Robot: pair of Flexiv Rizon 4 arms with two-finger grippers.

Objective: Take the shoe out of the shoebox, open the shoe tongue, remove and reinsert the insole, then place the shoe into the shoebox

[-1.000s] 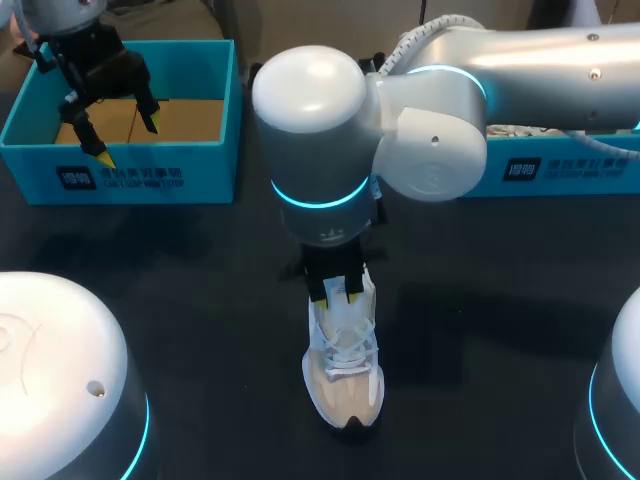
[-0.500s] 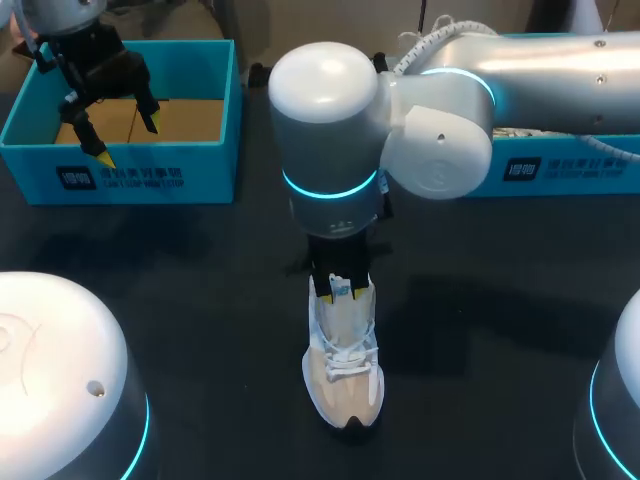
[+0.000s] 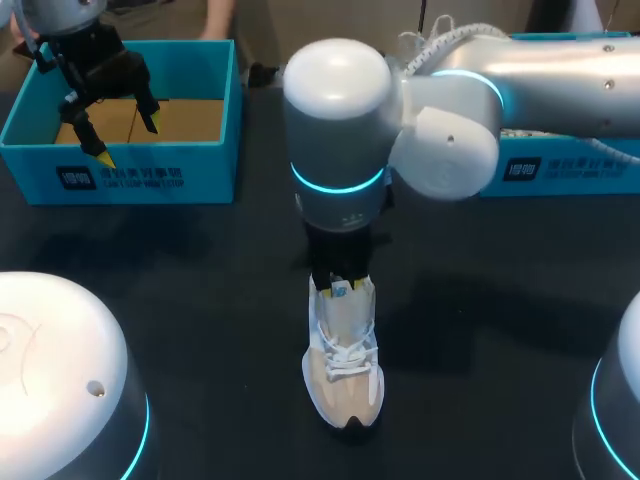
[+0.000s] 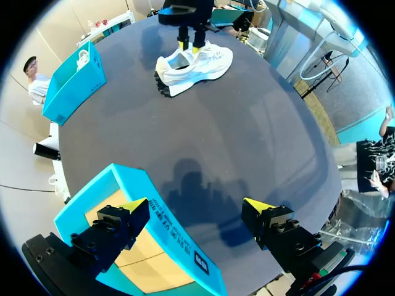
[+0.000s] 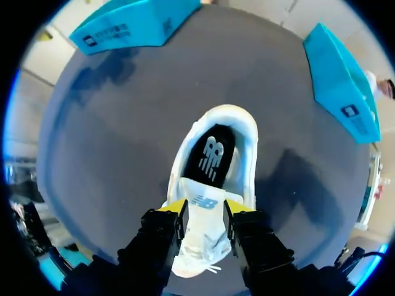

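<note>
right end effector (image 5: 204, 208) clamps the shoe tongue (image 5: 203, 226), baring the insole (image 5: 210, 154) (for removal, likely); left end effector (image 4: 195, 206) hangs spread.

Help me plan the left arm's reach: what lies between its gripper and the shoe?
The shoebox wall under the left gripper, then bare table to the shoe; left wrist view.

I see bare dark table (image 3: 200, 260) open at centre left and centre right of the head view. My right arm (image 3: 340, 130) hangs bulky over the middle, blocking the way down to the shoe (image 3: 343, 365), and my right gripper (image 3: 339, 290) pinches the tongue (image 5: 200, 206). At upper left, my left gripper (image 3: 127, 138) hovers, fingers spread, over the shoebox (image 3: 120, 175). A second box (image 3: 560, 170) lines the upper right.
</note>
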